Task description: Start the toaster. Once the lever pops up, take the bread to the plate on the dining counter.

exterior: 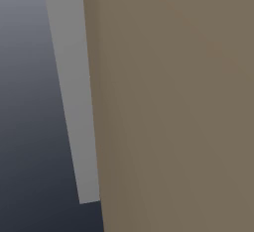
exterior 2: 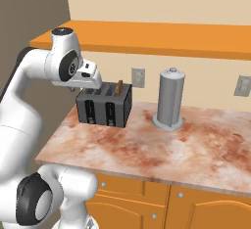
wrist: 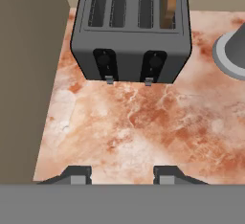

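Parted, empty gripper (wrist: 122, 174) faces tan-brown bread (wrist: 168, 3), seemingly upright in toaster (wrist: 131, 31).

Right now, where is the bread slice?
The bread stands upright in the rightmost slot of the dark toaster in the hand view, sticking out above it. In the right base view, the toaster sits left of the grey cylinder.

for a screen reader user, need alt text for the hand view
A dark grey four-slot metal toaster stands on a pinkish-brown marbled stone counter, with a tan-brown bread slice upright in its rightmost slot. The claw hangs apart in front of it, holding nothing.
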{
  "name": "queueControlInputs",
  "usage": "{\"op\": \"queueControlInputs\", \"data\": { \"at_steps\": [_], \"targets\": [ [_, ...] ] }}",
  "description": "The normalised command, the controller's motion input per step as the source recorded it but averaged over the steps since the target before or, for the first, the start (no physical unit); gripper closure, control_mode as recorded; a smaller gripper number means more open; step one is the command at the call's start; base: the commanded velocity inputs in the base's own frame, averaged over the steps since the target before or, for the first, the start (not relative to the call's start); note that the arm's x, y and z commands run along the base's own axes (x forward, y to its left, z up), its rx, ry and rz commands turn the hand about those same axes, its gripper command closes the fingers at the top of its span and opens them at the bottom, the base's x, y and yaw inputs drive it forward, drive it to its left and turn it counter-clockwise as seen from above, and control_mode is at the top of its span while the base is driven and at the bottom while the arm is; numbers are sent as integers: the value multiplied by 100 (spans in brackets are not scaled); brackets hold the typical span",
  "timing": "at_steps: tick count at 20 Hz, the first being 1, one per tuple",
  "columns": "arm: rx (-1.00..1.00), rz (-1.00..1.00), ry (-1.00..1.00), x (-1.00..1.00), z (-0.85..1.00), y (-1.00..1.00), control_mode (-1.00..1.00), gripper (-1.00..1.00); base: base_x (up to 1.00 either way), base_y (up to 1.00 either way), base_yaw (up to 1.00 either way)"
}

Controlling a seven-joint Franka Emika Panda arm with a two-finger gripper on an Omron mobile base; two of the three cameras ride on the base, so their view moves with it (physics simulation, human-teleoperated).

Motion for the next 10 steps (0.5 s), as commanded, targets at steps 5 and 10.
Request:
{"op": "queueControlInputs", "data": {
  "at_steps": [5,10],
  "targets": [
    [0,0,0,0,0,-23,-100,-100,0,0,0],
    [0,0,0,0,-3,-48,-100,-100,0,0,0]
  ]
}}
